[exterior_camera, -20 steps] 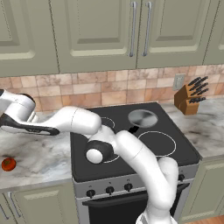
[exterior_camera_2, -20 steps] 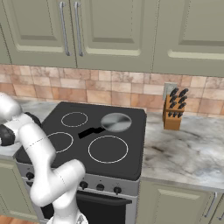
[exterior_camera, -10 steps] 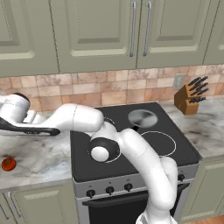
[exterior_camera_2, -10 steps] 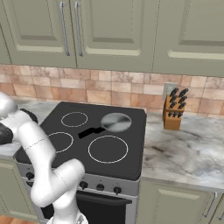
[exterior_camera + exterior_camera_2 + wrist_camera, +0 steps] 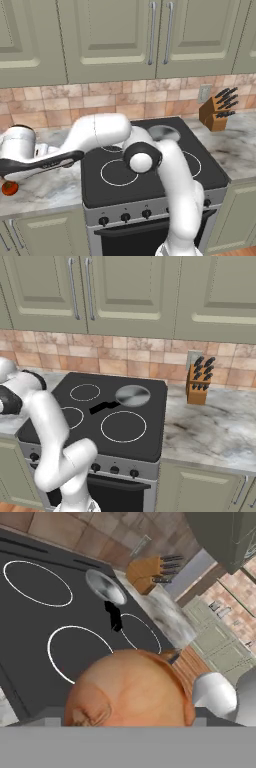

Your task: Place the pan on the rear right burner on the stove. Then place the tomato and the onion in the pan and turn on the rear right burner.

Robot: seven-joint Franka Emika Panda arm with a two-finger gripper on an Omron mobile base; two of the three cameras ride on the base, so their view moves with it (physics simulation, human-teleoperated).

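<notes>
The pale brown onion [image 5: 132, 687] looms at the bottom of the hand view, and my gripper [image 5: 129, 714] is closed on it; its fingertips show on either side of the onion. My hand [image 5: 20, 145] hangs above the counter left of the stove [image 5: 200, 172]. The shiny pan [image 5: 162, 132] sits on the rear right burner, its black handle [image 5: 102, 407] pointing to the front left. From the hand, the pan [image 5: 104, 586] lies ahead across the black glass. The red tomato [image 5: 9, 187] rests on the left counter below my hand.
A wooden knife block [image 5: 199, 387] stands on the marble counter right of the stove. Black knobs [image 5: 125, 217] line the steel front. My bent elbow [image 5: 142, 160] hangs over the stove's front left ring. Cabinets hang above the tiled wall.
My hand has sunk a little over the left counter. The elbow has swung right, over the stove. The pan and the tomato have not moved.
</notes>
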